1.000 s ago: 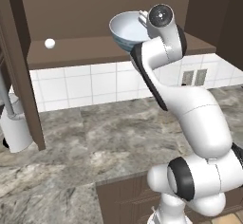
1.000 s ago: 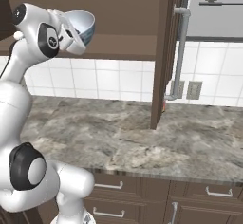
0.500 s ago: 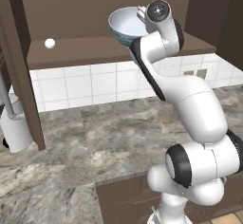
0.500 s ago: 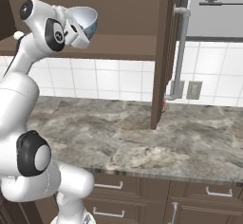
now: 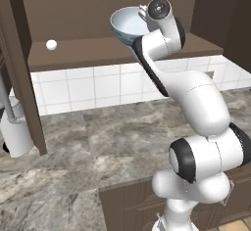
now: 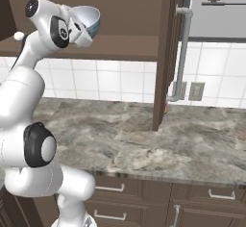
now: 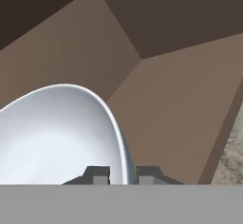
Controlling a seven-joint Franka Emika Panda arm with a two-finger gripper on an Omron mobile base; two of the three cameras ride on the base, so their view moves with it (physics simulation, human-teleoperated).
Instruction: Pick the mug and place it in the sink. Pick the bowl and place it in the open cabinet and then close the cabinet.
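The bowl is white inside with a blue-teal outside. It hangs tilted, just above the lower shelf of the open dark brown cabinet. My gripper is shut on its rim, on the side nearer the arm. In the hand view the bowl curves away to the left, and its rim runs between my gripper's two dark tips. Beyond it are the cabinet's brown inner walls. The mug and the sink are out of view.
A small white ball lies on the cabinet shelf left of the bowl. One open door stands at the left, the other at the right. Below runs the grey marbled counter with drawers. A white rounded object sits far left.
The arm has stretched up and forward, carrying the bowl slightly higher and further in over the cabinet shelf. The grip on the rim is unchanged.
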